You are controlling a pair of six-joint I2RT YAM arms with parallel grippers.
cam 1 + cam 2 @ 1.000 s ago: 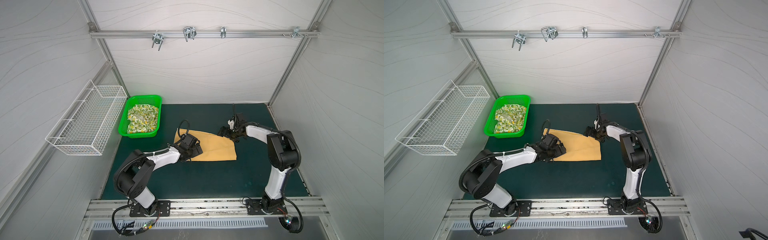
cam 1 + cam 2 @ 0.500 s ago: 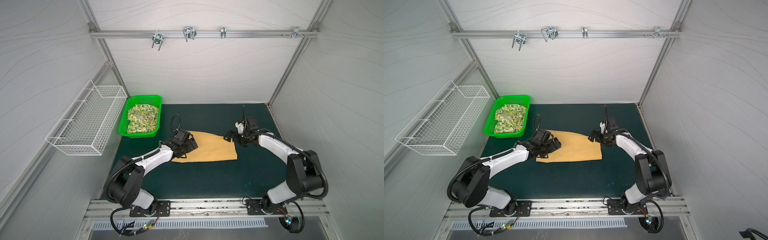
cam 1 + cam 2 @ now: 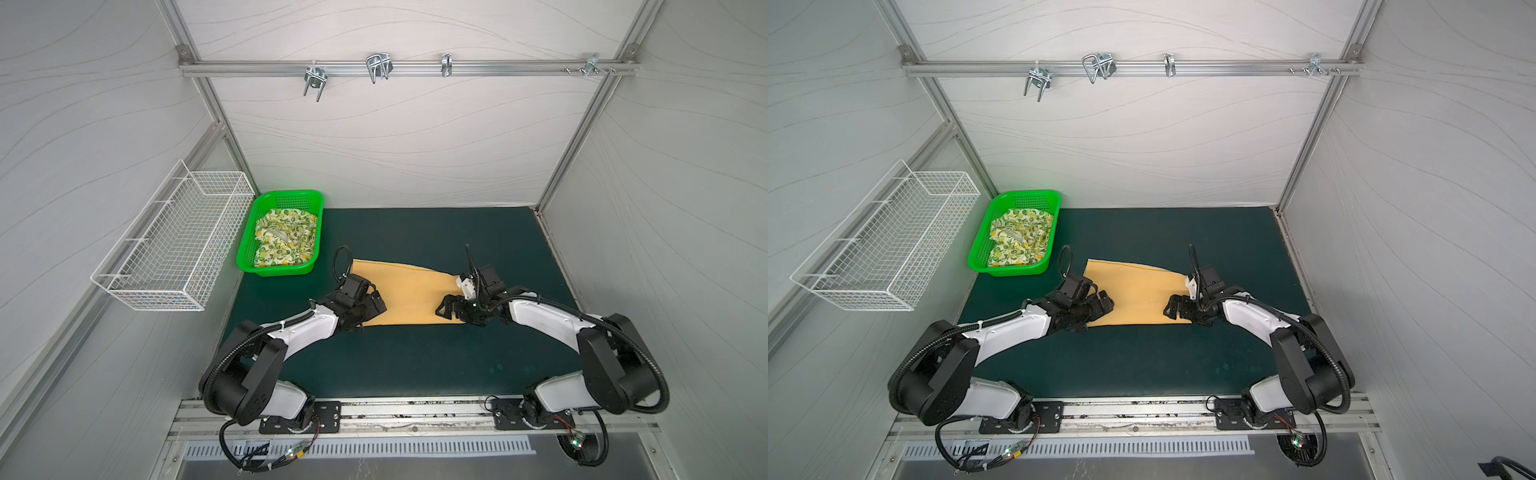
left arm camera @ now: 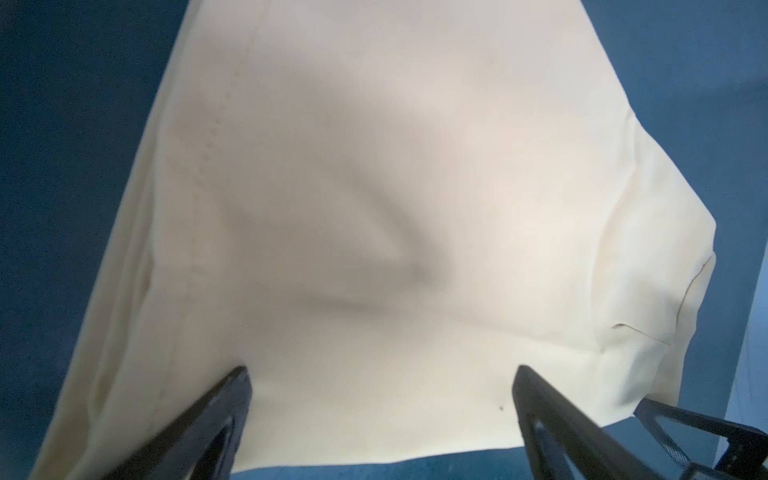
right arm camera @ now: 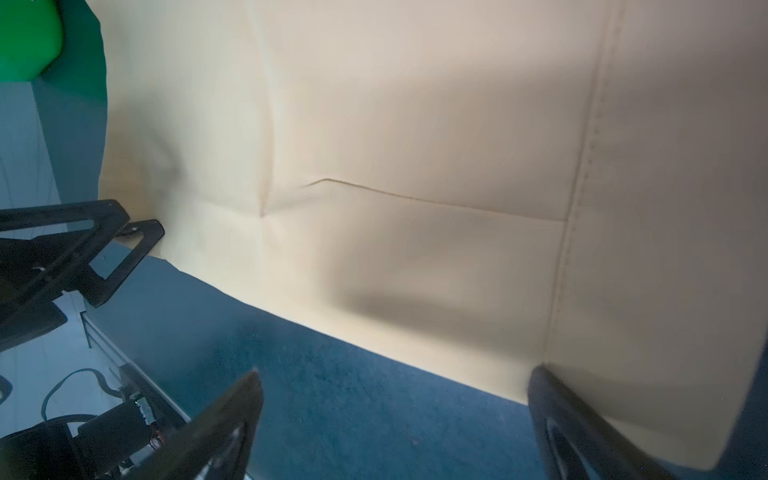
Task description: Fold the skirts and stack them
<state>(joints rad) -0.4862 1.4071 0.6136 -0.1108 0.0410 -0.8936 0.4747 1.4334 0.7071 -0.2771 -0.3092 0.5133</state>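
Over the mustard skirt [image 3: 409, 297], left gripper [image 4: 380, 370] and right gripper [image 5: 395, 372] gape wide (near corners hidden).

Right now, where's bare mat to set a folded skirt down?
Free: mat band between yellow skirt and front rail; strip between skirt and back wall. Crowded: skirt's ends, by the open left pincer and right pincer; basket corner.

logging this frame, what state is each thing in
mustard skirt, flat on the mat, not gripped
lemon-print skirt, crumpled in the green basket
wire basket, empty
left pincer, open, over one end of the mustard skirt
right pincer, open, at the opposite end
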